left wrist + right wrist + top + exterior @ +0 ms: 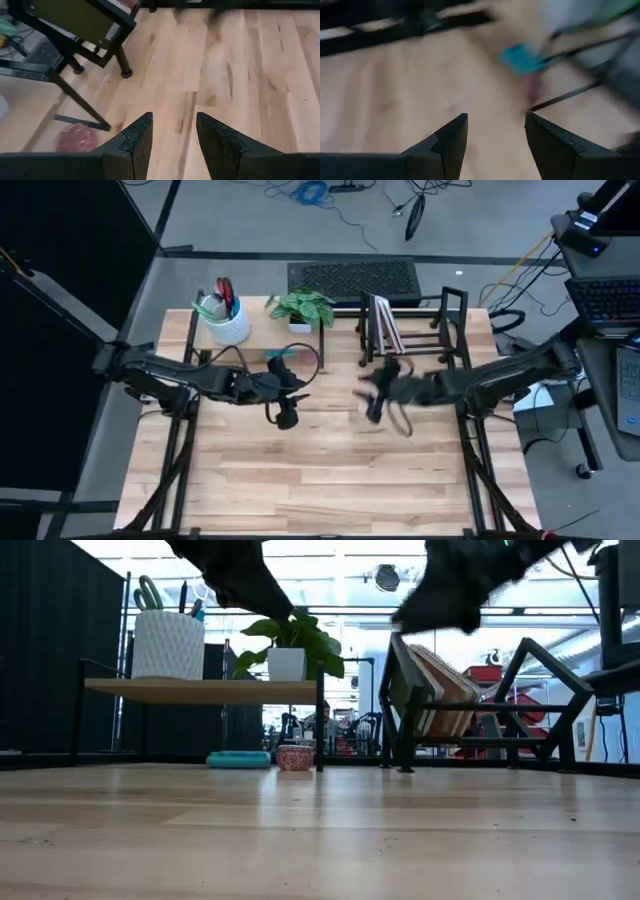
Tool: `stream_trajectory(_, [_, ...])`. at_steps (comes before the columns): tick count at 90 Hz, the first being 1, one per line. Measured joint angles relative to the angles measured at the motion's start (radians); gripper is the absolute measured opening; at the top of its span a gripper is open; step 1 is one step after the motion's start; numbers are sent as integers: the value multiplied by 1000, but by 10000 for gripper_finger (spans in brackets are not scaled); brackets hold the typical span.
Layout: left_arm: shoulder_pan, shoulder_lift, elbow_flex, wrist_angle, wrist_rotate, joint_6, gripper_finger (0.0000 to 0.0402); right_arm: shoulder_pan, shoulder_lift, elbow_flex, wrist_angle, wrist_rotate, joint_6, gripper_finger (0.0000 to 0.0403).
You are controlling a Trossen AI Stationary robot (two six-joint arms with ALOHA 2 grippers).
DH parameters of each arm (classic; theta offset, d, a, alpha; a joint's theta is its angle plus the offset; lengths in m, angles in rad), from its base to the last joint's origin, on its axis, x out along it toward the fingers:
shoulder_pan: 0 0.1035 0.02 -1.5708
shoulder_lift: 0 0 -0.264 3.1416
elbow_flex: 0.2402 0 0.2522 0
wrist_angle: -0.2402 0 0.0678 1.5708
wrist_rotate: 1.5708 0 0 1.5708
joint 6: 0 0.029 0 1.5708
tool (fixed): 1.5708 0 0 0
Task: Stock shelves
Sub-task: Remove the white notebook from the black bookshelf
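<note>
A pale, plank-grained wooden surface (330, 470) carries two shelves along its far edge. Toward the far left corner stands the riser shelf (200, 690), a flat pale-wood top on thin black legs. On it sit a white textured pot (167, 644) holding scissors and pens, and a leafy green plant (290, 640) in a small white pot. Beneath it lie a flat teal dish (238, 758) and a small reddish patterned bowl (295, 757) (tucked underneath, likely to use the lower space). Toward the far right corner stands the black wire rack (415, 325), whose upright dividers keep a few thin books or boards (440, 690) leaning on edge.

The left gripper (287, 415) hovers above the bare middle of the surface, in front of the riser shelf; its dark, rough-padded fingers are moderately open and hold nothing. The right gripper (375, 402) hovers just in front of the rack, likewise open and empty. Both seem to be between placements.
</note>
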Motion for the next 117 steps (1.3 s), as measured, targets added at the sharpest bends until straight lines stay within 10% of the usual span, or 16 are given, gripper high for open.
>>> stream_trajectory(17, [0,-3,0,-12,-17,1,140,-225,-141,92,-292,200,-27,180])
stream_trajectory(39, [0,-3,0,-14,-17,1,140,-481,-156,92,-481,-46,-4,180])
stream_trajectory(117, [0,-3,0,-10,-18,20,140,-585,-54,90,-423,-64,28,180])
